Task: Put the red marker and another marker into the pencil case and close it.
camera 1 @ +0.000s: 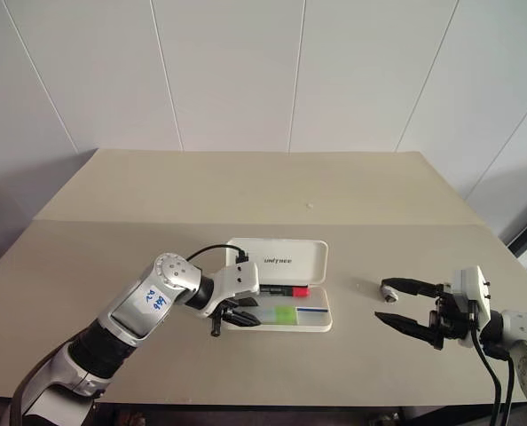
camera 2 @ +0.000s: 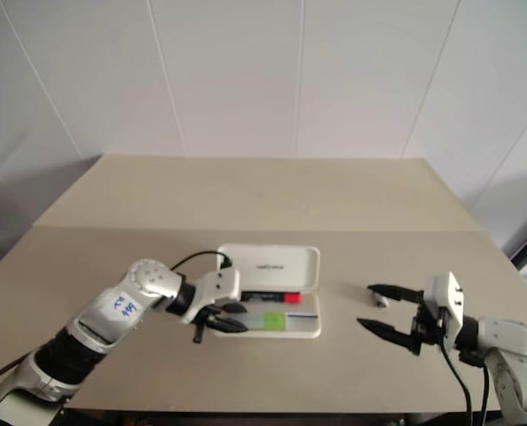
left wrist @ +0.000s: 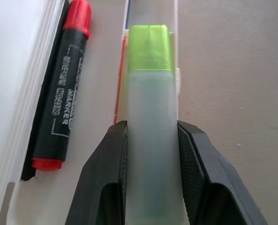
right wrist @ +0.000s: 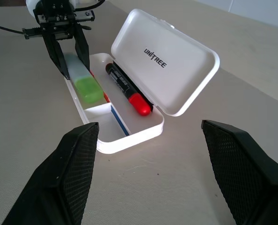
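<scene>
The white pencil case [camera 1: 281,260] lies open mid-table with its lid tilted up at the back. The red marker [left wrist: 62,108], black-barrelled with red ends, lies in the tray along the hinge side. My left gripper [camera 1: 241,313] is shut on another marker [left wrist: 150,117], pale green with a bright green cap. It holds this marker low in the front part of the tray [right wrist: 129,136], beside the red-and-blue stripe. I cannot tell whether the green marker rests on the tray floor. My right gripper [camera 1: 383,302] stands wide open and holds nothing, well right of the case and pointing toward it.
A small pale object [camera 2: 381,300] lies on the table by the right gripper's far finger. The tan table [camera 1: 246,186] stretches bare behind the case to a white panelled wall. Its front edge runs just below both arms.
</scene>
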Available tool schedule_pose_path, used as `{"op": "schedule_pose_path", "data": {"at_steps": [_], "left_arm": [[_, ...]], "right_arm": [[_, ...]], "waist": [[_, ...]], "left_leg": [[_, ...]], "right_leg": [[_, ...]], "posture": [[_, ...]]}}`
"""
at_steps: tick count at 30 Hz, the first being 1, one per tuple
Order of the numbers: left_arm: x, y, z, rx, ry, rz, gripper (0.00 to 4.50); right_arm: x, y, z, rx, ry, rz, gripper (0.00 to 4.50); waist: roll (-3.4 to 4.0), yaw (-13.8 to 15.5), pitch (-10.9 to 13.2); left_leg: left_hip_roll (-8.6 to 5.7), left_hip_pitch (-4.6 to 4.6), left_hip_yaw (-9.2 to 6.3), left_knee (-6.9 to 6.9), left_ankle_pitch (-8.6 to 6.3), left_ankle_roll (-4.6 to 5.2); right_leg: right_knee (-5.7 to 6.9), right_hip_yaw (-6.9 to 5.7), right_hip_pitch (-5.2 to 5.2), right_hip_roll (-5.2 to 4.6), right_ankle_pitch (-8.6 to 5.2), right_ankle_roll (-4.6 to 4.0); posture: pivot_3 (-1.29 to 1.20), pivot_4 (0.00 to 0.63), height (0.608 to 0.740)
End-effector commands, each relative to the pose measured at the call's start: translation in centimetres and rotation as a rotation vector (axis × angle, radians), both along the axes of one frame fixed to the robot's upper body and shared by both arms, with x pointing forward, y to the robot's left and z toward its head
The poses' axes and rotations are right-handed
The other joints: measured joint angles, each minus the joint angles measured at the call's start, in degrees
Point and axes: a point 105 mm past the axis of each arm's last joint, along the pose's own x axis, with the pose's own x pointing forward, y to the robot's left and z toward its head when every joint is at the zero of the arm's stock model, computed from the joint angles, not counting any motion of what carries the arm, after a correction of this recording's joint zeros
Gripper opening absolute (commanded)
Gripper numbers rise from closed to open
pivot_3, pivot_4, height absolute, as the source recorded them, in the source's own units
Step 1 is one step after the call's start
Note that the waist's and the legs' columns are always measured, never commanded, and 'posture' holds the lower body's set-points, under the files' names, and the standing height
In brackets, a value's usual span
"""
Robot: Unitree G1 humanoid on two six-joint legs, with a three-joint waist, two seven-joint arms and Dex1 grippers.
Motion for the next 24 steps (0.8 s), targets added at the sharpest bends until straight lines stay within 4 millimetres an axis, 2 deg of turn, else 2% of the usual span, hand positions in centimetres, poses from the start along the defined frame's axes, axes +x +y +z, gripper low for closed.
{"op": "schedule_pose_path", "data": {"at_steps": [1,2,10,15,20,24], "left_arm": [[0.1,-0.4,1.0,-0.006,-0.046,-0.028,1.08],[0.2,-0.4,1.0,-0.006,-0.046,-0.028,1.82],[-0.2,-0.8,1.3,-0.025,-0.026,-0.044,4.4],[-0.9,-1.2,2.5,-0.063,-0.02,-0.066,4.46],[-0.9,-1.0,4.5,-0.181,-0.057,-0.056,4.46],[-2.6,-0.5,6.2,-0.361,-0.042,-0.15,4.46]], "right_arm": [[-0.2,-0.2,1.2,-0.004,-0.05,-0.01,4.5],[-0.2,-0.2,1.2,-0.004,-0.05,-0.011,4.5],[-0.2,-0.2,1.2,-0.006,-0.051,-0.018,4.5],[0.0,0.0,1.1,0.003,-0.063,-0.043,4.5],[2.3,-1.0,-0.1,0.024,-0.093,-0.266,4.5],[3.5,-1.4,-2.2,0.033,-0.074,-0.425,4.5]], "waist": [[0.0,0.01,0.0],[0.0,0.03,0.0],[0.0,0.01,0.0],[0.0,0.01,0.0],[0.0,0.02,0.0],[0.03,-0.22,-0.02]], "left_leg": [[0.0,0.0,0.0,0.0,0.0,0.0],[0.0,0.01,0.0,0.0,0.0,0.0],[0.0,0.01,0.0,0.02,0.0,0.0],[0.0,0.01,0.0,0.03,0.0,0.0],[0.0,0.03,0.0,0.04,0.01,-0.01],[0.0,0.06,0.01,0.0,0.02,-0.03]], "right_leg": [[0.0,0.0,0.0,0.0,0.0,0.0],[0.01,0.0,0.0,0.0,0.0,0.0],[0.05,0.0,0.0,0.0,0.0,-0.01],[0.07,0.0,0.0,0.0,0.0,-0.01],[0.1,0.0,0.0,0.0,-0.01,-0.02],[0.12,0.01,-0.02,-0.01,-0.03,-0.06]], "posture": [[0.0,0.15,0.74],[0.0,0.15,0.74],[0.0,0.15,0.74],[0.0,0.15,0.74],[0.0,0.15,0.74],[0.0,0.15,0.74]]}}
